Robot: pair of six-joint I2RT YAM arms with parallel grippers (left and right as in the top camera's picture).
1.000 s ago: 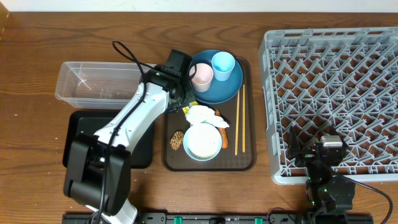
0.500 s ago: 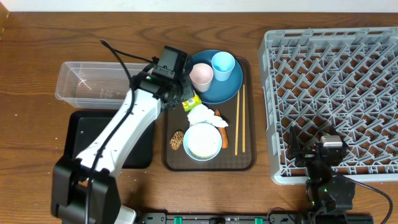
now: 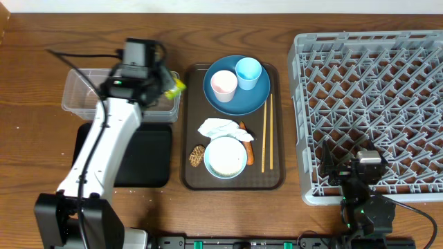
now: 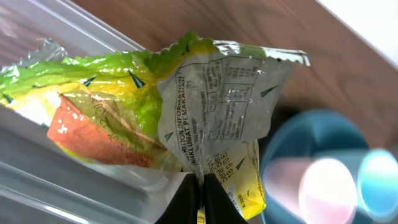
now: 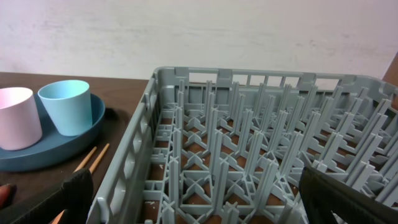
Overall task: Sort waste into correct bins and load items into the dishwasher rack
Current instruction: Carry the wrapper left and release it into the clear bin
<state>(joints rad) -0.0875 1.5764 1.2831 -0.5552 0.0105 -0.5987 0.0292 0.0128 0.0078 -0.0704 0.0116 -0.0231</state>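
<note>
Plate, pink cup and blue cup blurred beyond the wrapper; rack cut by overhead's right edge.

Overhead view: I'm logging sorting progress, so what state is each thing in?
Wrapper, crumpled, held over tub.
Left pincer, shut on wrapper.
Right pincer, open, empty.
Rack, no dishes loaded.
Pink cup, upright on plate.
Blue cup, upright on plate.
Bowl, upright, white crumbs inside.
Chopsticks, lying on brown tray.
</note>
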